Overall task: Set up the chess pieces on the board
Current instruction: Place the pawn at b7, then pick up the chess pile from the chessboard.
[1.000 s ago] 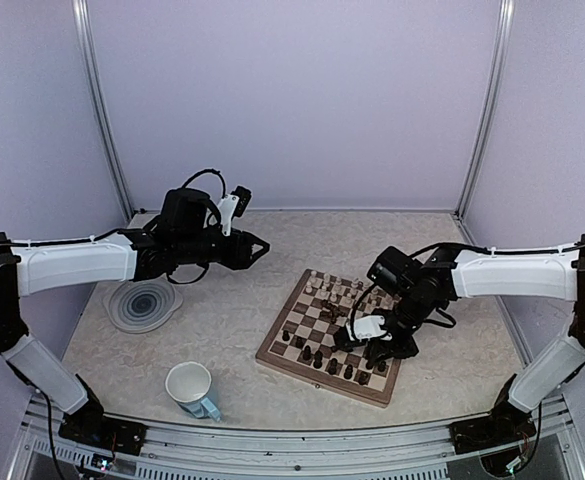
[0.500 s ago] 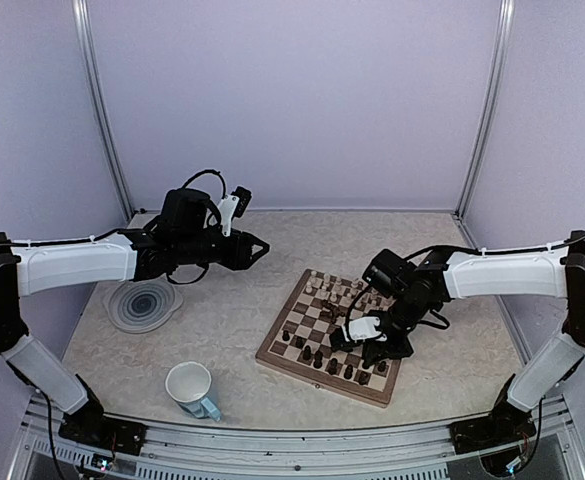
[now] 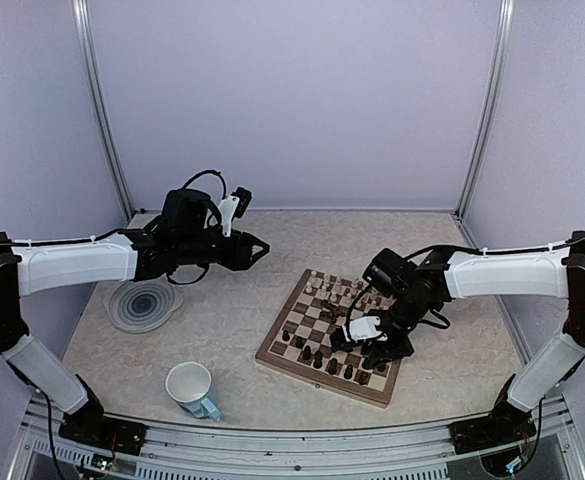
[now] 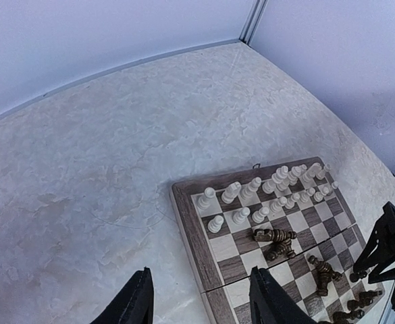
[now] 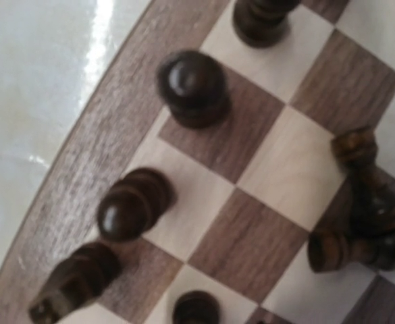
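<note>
Chess pieces (image 3: 332, 312) sit on the board (image 3: 277, 345), right of table centre. Count: one board, one plate (image 3: 144, 305), one mug (image 3: 190, 388). Right gripper (image 3: 370, 338) low over the board's near rows, jaw state unreadable; a sideways swing would likely topple neighbours.

Left wrist: left gripper (image 4: 200, 283) parted, empty, aloft. Two white rows (image 4: 271, 183) upright.

Right wrist: seven dark pieces (image 5: 192, 84), two lying down.

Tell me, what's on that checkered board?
On the board, cream chess pieces stand in two rows at the far edge; dark ones stand near the front, several toppled mid-board. The right tool hangs over the front-right squares, hiding what sits beneath it.
</note>
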You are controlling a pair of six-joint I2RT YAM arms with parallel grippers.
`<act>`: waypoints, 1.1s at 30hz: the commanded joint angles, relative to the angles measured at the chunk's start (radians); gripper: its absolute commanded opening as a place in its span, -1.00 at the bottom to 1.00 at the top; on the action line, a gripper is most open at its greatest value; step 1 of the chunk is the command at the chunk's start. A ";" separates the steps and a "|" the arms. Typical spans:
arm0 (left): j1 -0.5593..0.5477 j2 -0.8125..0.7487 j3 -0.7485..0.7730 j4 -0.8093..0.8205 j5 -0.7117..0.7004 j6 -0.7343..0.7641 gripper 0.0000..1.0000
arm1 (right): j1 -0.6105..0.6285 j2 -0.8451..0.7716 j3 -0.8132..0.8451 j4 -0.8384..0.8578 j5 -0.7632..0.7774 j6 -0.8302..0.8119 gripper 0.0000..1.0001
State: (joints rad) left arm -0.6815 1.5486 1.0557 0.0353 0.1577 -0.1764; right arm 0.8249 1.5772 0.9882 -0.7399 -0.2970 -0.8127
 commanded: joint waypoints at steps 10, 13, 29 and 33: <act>-0.016 0.022 0.036 -0.012 0.013 0.018 -0.02 | -0.029 0.050 0.138 0.025 -0.056 0.056 -0.17; -0.018 0.021 0.036 -0.012 0.011 0.020 -0.02 | -0.029 0.091 0.145 0.052 -0.076 0.087 0.48; -0.021 0.030 0.040 -0.017 0.016 0.023 -0.02 | -0.030 0.124 0.161 0.119 0.012 0.137 0.98; -0.021 0.033 0.041 -0.019 0.012 0.024 -0.02 | -0.037 0.073 0.151 0.086 0.049 0.090 0.98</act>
State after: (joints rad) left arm -0.6971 1.5665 1.0569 0.0196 0.1581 -0.1703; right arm 0.8017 1.7088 1.1252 -0.6250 -0.2810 -0.6868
